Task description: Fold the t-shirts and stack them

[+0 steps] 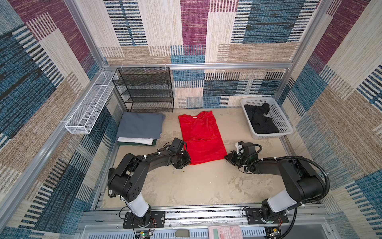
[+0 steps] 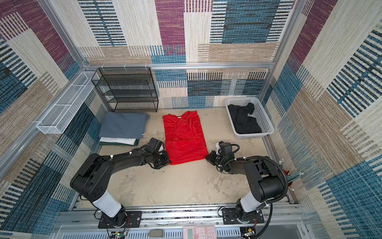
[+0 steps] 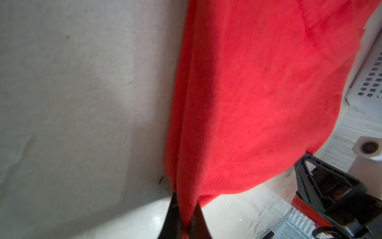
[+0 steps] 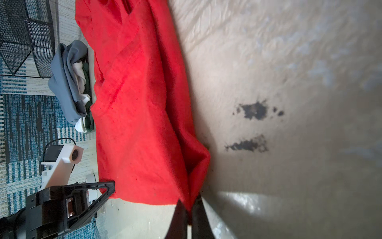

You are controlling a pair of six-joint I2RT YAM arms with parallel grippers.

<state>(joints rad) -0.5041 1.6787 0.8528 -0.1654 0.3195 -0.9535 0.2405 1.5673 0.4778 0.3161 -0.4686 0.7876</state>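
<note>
The red t-shirt [image 1: 201, 136] lies flat on the table [image 1: 196, 186], collar toward twelve o'clock. The left gripper [image 3: 186, 215] pinches its seven o'clock hem corner and the right gripper [image 4: 189, 209] its five o'clock corner (both clamped on cloth). The folded stack [image 1: 140, 128] sits at ten o'clock and the basket [image 1: 272, 135] at two.

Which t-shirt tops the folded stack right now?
The grey t-shirt: it lies over the white t-shirt and the dark green t-shirt. The red t-shirt lies apart.
</note>
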